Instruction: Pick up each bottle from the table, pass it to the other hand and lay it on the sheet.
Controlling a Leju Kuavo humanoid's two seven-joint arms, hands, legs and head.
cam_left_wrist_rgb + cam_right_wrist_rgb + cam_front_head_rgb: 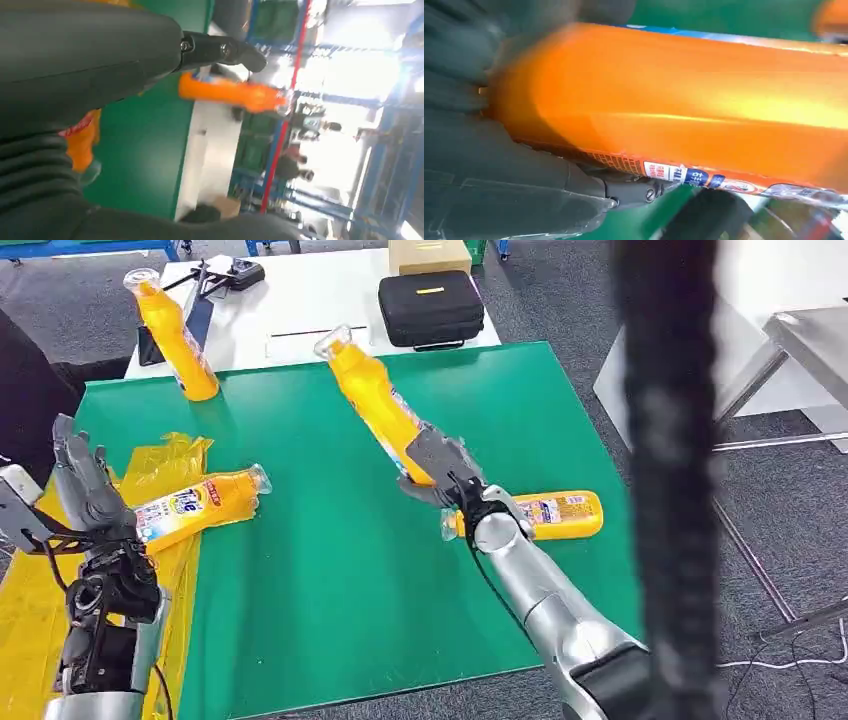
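Note:
My right hand (445, 478) grips an orange bottle (368, 390) by its lower body and holds it tilted above the middle of the green mat (330, 570), cap up and to the left. Up close, that bottle (684, 100) lies across the right hand's palm (499, 165). My left hand (85, 485) is raised over the yellow sheet (30, 630), fingers apart and holding nothing. A second bottle (200, 505) lies half on the sheet's edge. A third (560, 513) lies on the mat behind my right wrist. Another (178, 335) stands upright at the mat's back left corner.
Behind the mat is a white table (300, 300) with a black case (430, 307), a cardboard box (430, 255) and a controller (230, 275). A dark blurred pole (665, 480) crosses the right foreground. Grey floor lies to the right.

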